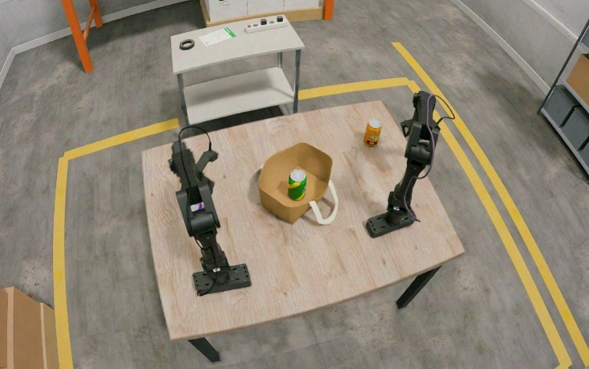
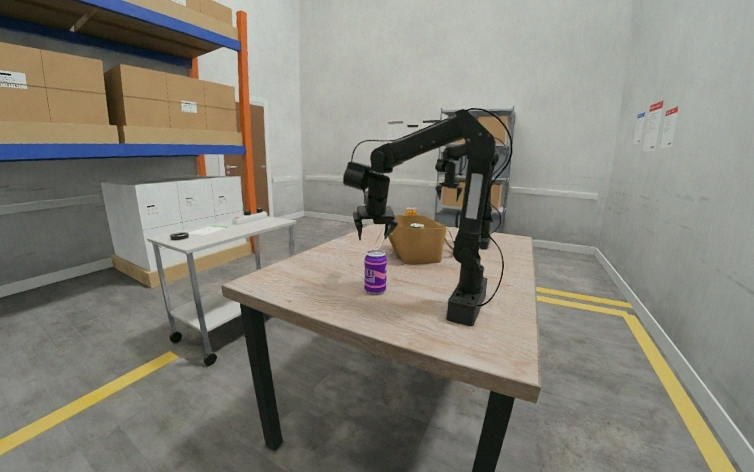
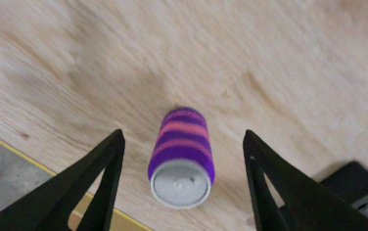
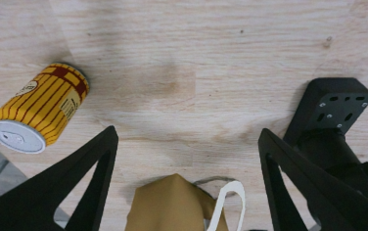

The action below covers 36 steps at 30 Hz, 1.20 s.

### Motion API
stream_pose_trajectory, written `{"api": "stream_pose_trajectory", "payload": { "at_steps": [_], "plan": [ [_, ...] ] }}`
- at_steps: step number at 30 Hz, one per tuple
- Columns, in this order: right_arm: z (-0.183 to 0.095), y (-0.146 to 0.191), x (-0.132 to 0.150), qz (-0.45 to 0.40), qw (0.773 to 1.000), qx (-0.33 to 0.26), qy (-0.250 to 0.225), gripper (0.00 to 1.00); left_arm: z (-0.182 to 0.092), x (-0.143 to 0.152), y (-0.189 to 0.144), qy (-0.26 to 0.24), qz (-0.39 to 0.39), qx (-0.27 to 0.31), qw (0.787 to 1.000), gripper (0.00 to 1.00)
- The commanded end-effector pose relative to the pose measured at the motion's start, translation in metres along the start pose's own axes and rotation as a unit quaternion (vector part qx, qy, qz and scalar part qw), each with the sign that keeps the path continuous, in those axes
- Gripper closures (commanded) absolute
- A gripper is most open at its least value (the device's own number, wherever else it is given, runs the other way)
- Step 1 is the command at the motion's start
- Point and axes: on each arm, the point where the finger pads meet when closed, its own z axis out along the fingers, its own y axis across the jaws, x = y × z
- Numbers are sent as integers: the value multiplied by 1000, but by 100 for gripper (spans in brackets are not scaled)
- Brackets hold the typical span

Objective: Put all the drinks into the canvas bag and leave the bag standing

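The canvas bag (image 1: 278,209) (image 2: 418,246) (image 4: 163,207) stands on the table with its walls up. A green can (image 1: 297,187) stands upright on its floor. A purple can (image 2: 375,273) (image 3: 181,183) stands on the table, mostly hidden behind the left arm in the top view. My left gripper (image 2: 373,236) (image 3: 183,135) is open and empty, above the purple can, with a fingertip to either side in the wrist view. An orange can (image 1: 372,133) (image 4: 46,103) stands near the table's back right in the top view. My right gripper (image 2: 449,195) (image 4: 187,133) is open and empty, raised to one side of it.
A white handle (image 1: 335,201) (image 4: 236,186) of the bag droops outside the wall towards the right arm's base (image 1: 390,223) (image 4: 333,100). The left arm's base (image 1: 221,278) stands near the table's front left. A white cart (image 1: 239,54) stands behind the table (image 1: 304,270).
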Motion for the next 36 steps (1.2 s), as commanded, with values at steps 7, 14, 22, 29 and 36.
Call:
{"api": "stream_pose_trajectory", "payload": {
  "at_steps": [7, 14, 22, 29, 36],
  "plan": [
    [-4, 3, -7, 4, 1000, 0, -8, 0, -20, 32, -6, -73, 71, 26, 994, 16],
    [-4, 3, -7, 4, 1000, 0, -8, 0, -27, 47, -1, -78, 54, 13, 995, 16],
    [-4, 3, -7, 4, 1000, 0, -8, 0, -18, 51, 3, -72, 45, 3, 996, 16],
    [-4, 3, -7, 4, 1000, 0, -8, 0, 2, 54, 5, -67, 34, 20, 997, 16],
    [-4, 3, -7, 4, 1000, 0, -8, 0, 1, 55, 4, -69, 37, 11, 997, 16]
  ]
}}
